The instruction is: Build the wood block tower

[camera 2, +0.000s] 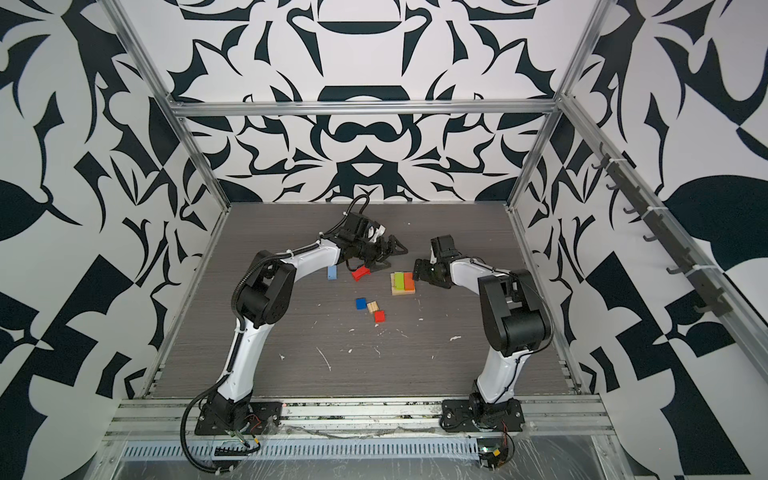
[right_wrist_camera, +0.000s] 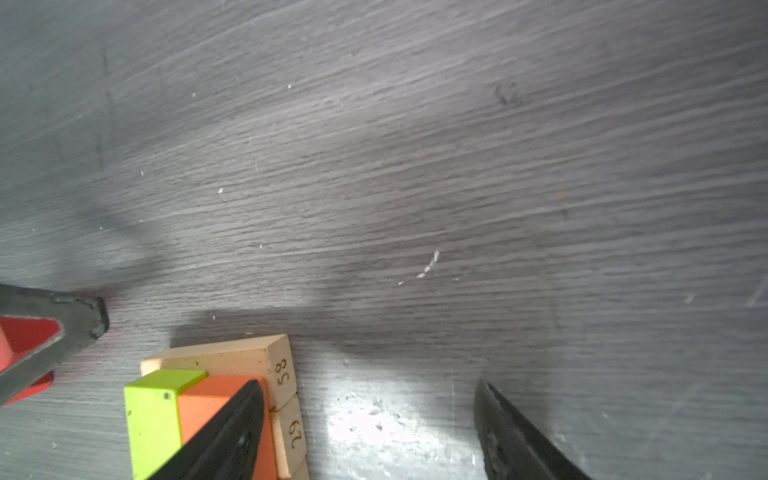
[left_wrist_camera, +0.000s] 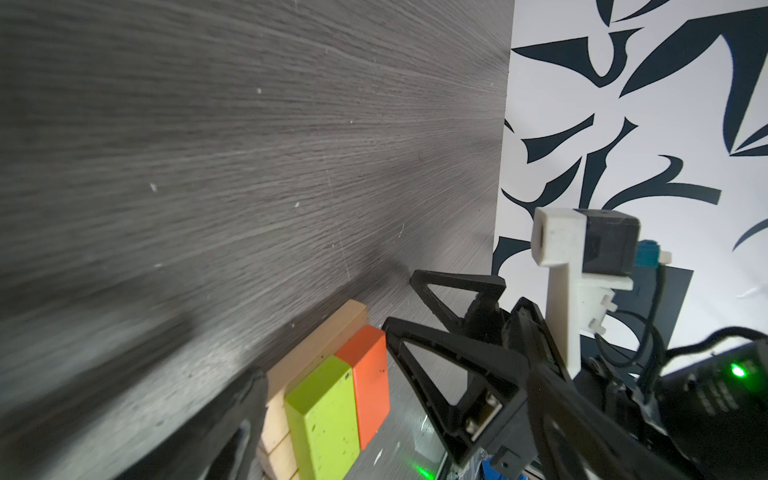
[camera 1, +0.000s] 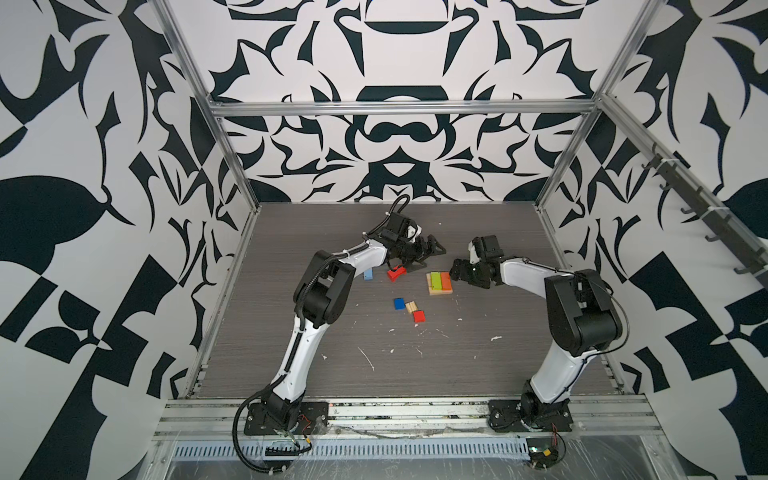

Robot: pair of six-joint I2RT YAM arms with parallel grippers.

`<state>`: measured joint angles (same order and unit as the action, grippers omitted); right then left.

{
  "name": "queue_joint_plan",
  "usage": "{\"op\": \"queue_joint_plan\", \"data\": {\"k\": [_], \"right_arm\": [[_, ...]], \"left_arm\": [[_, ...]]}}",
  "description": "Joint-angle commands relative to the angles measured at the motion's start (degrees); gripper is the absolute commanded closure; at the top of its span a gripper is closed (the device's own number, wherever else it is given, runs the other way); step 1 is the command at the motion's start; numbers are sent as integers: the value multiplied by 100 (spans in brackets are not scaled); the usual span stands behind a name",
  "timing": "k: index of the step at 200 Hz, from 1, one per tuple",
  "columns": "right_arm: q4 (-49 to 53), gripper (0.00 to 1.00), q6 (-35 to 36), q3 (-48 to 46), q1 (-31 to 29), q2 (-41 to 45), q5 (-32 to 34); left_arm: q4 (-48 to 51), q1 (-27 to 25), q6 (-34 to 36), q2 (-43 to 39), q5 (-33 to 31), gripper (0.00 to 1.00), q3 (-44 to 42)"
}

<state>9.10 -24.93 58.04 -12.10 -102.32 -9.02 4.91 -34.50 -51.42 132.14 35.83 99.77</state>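
The wood block tower (camera 1: 439, 285) (camera 2: 403, 284) stands low at mid-table: a tan plank base (right_wrist_camera: 232, 357) with a lime green plank (left_wrist_camera: 322, 415) and an orange plank (left_wrist_camera: 368, 374) side by side on top. My right gripper (camera 1: 454, 272) (right_wrist_camera: 368, 399) is open just right of the orange plank, one finger against its edge and only bare table between the jaws. My left gripper (camera 1: 432, 255) (left_wrist_camera: 390, 353) is open and empty behind and left of the stack, above a loose red block (camera 1: 396, 274) (right_wrist_camera: 25, 336).
Loose blocks lie on the grey table (camera 1: 374, 374): a light blue one (camera 1: 368, 274) at left, then a blue (camera 1: 399, 304), a tan (camera 1: 411, 307) and a red one (camera 1: 419, 316) in front of the stack. Patterned walls close in the back and sides.
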Motion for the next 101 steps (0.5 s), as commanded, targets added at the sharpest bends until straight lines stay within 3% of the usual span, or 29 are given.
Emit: {"op": "queue_joint_plan", "data": {"k": [1,31,64,101], "right_arm": [[-40,17,74,120,-38,11,-85],[-23,17,34,92,-38,61,40],[-14,17,-3,91,-41,81,110],[-34,17,-50,84,-38,87,150]], "left_arm": [[-25,14,19,-318,36,1,-159],[63,14,65,-505,51,0,-332],[805,12,436,-764,-208,1,-442],[786,-12,368,-1016,-218,1,-819]]}}
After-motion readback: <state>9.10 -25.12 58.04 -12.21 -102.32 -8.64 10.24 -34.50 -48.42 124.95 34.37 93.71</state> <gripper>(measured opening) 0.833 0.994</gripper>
